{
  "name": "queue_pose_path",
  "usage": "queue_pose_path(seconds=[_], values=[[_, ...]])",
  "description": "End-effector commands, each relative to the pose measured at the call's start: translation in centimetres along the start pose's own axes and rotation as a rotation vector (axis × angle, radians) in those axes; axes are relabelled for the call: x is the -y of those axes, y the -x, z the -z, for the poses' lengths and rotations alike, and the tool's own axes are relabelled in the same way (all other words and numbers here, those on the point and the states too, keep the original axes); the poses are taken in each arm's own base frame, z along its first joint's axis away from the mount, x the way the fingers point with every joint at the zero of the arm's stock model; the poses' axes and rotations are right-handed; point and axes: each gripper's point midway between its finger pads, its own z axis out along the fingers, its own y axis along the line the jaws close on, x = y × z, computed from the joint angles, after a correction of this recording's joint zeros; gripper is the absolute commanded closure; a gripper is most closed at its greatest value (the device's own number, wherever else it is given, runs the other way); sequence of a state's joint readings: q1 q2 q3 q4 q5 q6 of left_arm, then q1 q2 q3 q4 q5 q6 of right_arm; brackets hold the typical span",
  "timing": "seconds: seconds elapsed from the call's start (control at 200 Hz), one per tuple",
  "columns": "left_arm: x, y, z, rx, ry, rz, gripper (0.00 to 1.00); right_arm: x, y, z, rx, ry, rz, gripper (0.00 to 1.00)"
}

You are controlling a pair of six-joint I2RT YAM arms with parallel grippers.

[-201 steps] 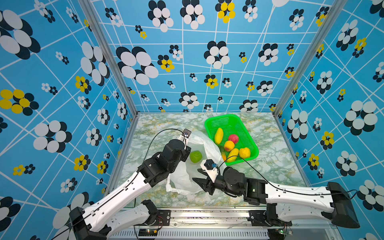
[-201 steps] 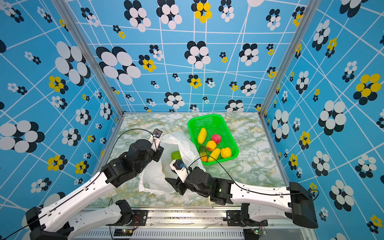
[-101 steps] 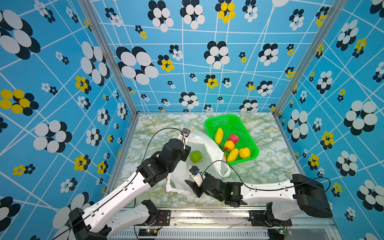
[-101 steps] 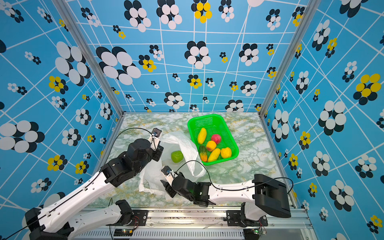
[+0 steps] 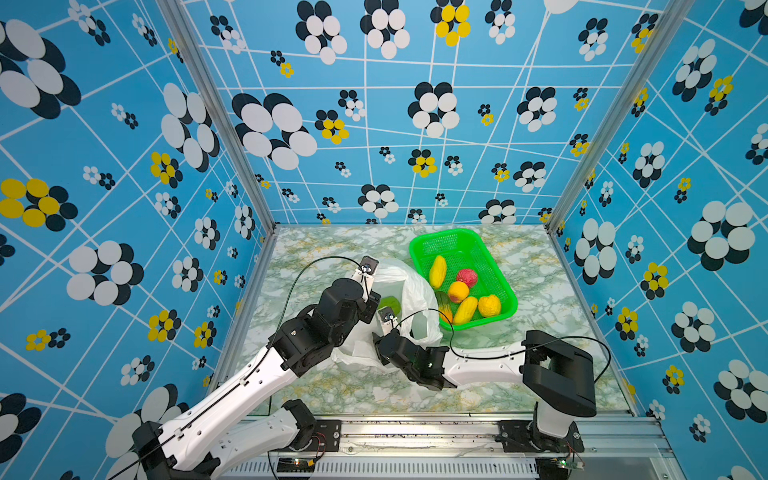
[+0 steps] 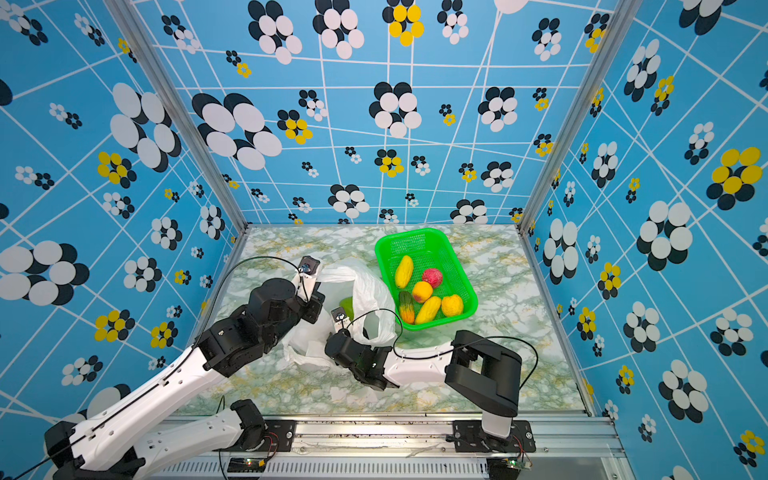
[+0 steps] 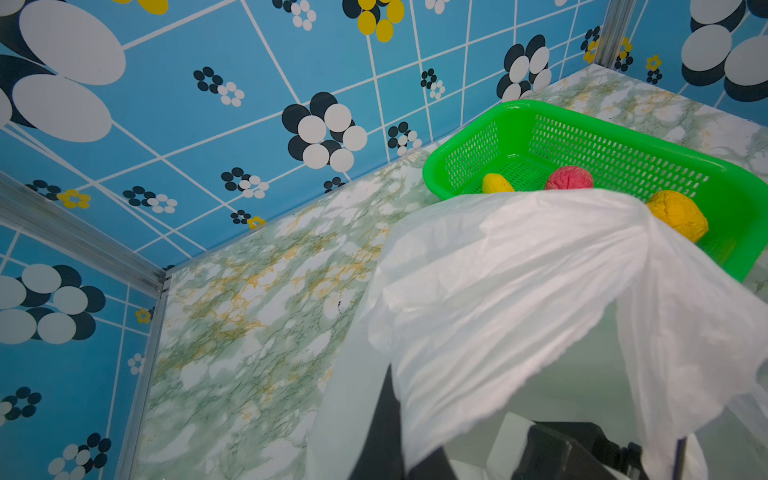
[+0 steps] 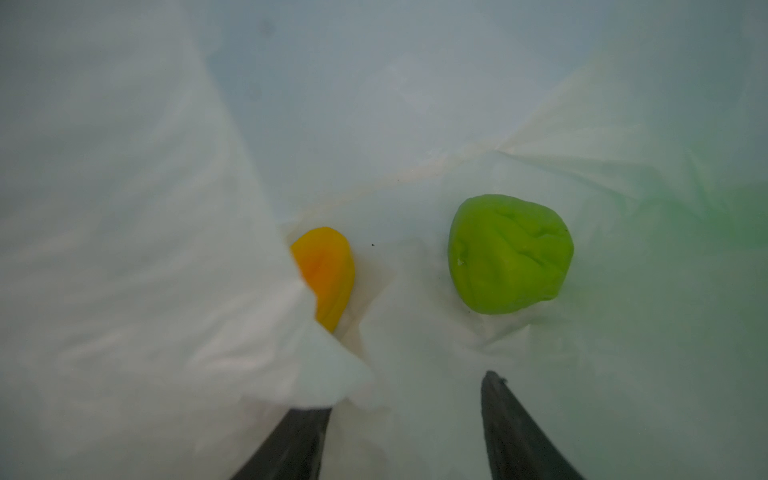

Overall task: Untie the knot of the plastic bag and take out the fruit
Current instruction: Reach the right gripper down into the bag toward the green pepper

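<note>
The white plastic bag (image 5: 409, 291) (image 6: 368, 291) lies mid-table with its mouth open; the knot is out of view. My left gripper (image 7: 405, 453) is shut on the bag's upper edge (image 7: 519, 291) and holds it up. My right gripper (image 8: 403, 395) is open inside the bag's mouth. Ahead of its fingers (image 8: 498, 399) lie two pieces of fruit on the bag's floor: a green round one (image 8: 510, 254) (image 5: 390, 302) and an orange-yellow one (image 8: 326, 270), half covered by a fold. Neither touches the fingers.
A green mesh basket (image 5: 419, 249) (image 6: 384, 249) (image 7: 469, 137) stands right of the bag, touching it. It holds several fruit, among them a long yellow one (image 5: 437, 271) and a red bumpy ball (image 5: 467, 277). Patterned walls close three sides.
My right arm has swung left along the table's front and pushed its gripper into the bag's mouth, with its jaws now wider. The left gripper has kept its hold.
</note>
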State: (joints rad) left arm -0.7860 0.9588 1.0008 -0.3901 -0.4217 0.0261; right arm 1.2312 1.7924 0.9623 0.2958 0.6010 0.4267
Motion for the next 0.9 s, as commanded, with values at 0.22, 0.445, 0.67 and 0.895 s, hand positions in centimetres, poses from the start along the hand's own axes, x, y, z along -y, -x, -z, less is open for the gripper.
queue_pose_path(seconds=[0.22,0.445,0.67,0.895], values=[[-0.4,0.2,0.2,0.012,0.006,0.016,1.00,2.5,0.8,3.9,0.187,0.100,-0.080,0.38],[-0.3,0.1,0.1,0.007,0.004,0.020,1.00,4.0,0.3,1.9,0.111,-0.018,-0.075,0.68],[-0.4,0.3,0.4,0.016,0.001,0.027,1.00,4.4,1.0,1.4,0.119,-0.047,-0.061,0.51],[0.1,0.5,0.3,0.023,-0.024,0.038,1.00,5.3,0.3,-4.0,-0.015,-0.163,-0.072,0.12]])
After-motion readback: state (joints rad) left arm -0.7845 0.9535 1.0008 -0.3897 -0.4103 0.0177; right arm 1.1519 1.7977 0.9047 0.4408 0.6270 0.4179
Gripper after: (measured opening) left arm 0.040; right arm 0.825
